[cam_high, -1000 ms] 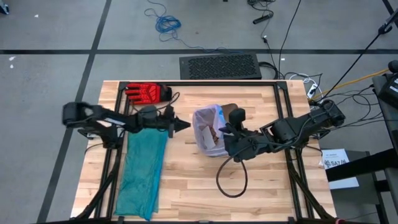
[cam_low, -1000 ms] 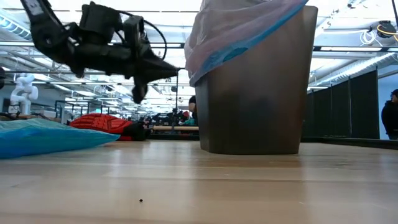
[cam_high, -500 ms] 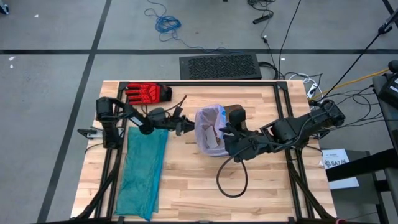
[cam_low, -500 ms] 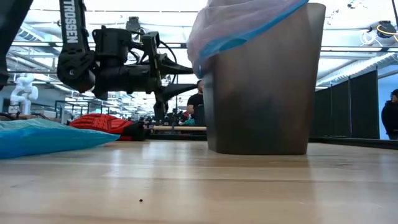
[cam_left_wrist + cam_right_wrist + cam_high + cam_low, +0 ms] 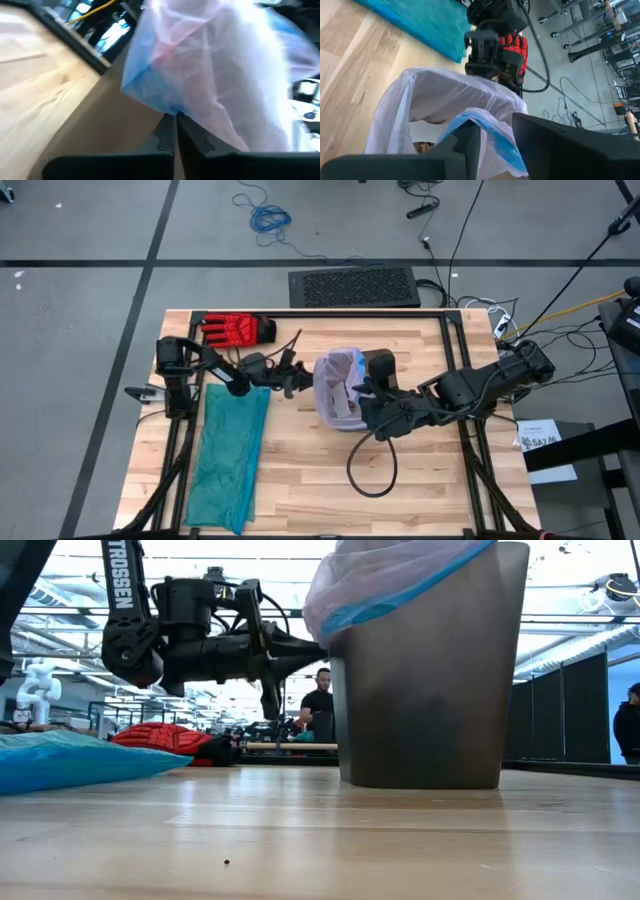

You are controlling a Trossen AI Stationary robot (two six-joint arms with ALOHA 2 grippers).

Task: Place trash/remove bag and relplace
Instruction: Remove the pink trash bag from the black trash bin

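Observation:
The brown bin (image 5: pixel 430 690) stands mid-table, lined with the pink-white bag (image 5: pixel 338 375), whose blue hem hangs over the rim. Brown paper wads (image 5: pixel 422 147) lie inside. My left gripper (image 5: pixel 303 385) is shut at the bag's hem on the bin's left side. It also shows in the low view (image 5: pixel 312 645). My right gripper (image 5: pixel 362 395) is part open over the hem at the bin's right rim. My left gripper comes in level from the table's left. Its shut fingertips (image 5: pixel 176 120) meet the bag's blue hem (image 5: pixel 167 109) where it hangs outside the bin. How many layers lie between them cannot be told. My right gripper has the bag's blue hem fold (image 5: pixel 490 127) between its two fingers at the bin's right rim. One finger (image 5: pixel 465 145) is on the opening's side and the other (image 5: pixel 555 145) is outside. It comes from the table's right, slanting down.
A teal-green plastic bag (image 5: pixel 230 450) lies flat on the table's left. A red glove (image 5: pixel 237 330) lies at the far left. A black cable loop (image 5: pixel 370 470) hangs near the right arm. A person (image 5: pixel 320 710) stands in the room beyond.
My left arm has swung in and its gripper has gone toward the table's right, up to the bag's hem on the bin's left side. The bin has shifted slightly toward the table's right.

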